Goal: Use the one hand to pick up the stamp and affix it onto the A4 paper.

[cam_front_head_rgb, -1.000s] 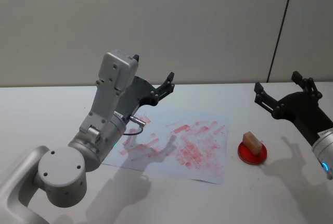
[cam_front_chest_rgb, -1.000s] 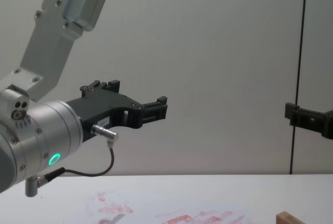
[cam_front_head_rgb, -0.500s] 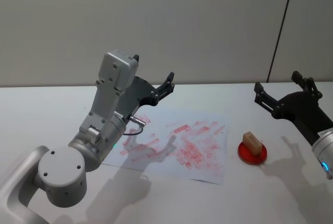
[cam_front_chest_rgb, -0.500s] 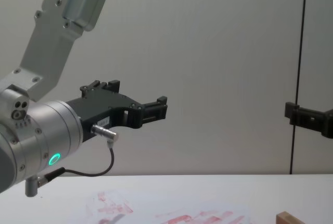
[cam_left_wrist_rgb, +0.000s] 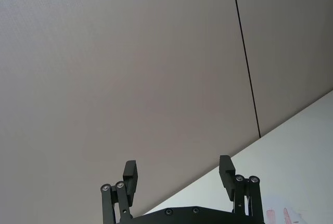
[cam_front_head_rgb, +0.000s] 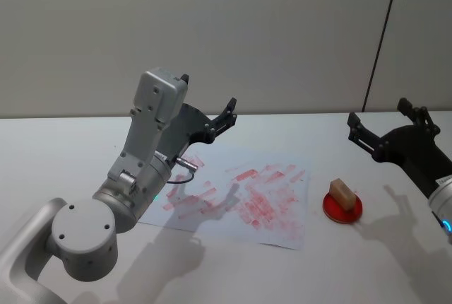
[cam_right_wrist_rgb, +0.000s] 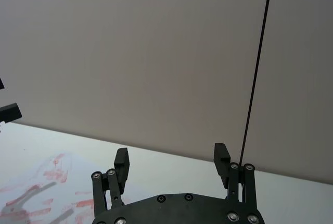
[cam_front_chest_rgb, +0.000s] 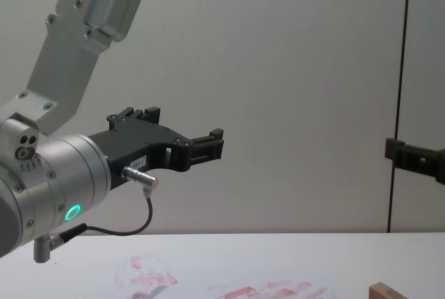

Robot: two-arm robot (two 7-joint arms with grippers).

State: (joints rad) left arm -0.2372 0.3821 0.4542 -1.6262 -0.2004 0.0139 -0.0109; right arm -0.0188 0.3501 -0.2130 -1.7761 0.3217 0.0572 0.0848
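The stamp, a stiff wooden block that is probably light and best pinched across its narrow sides, sits on a red ink pad below the hand and slightly to its left. The hand hovers spread wide and empty. The A4 paper lies farther to its left, beneath the idle left gripper.

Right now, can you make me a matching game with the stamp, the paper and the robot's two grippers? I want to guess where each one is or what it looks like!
Things:
1. stamp
2. A4 paper
3. left gripper
4. right gripper

Clues:
a. open, in the air, blue light on its wrist
b. flat on the table, covered in red prints
c. sitting on the round red ink pad
d. open, in the air, green light on its wrist

Pairs: 1-c, 2-b, 3-d, 4-a
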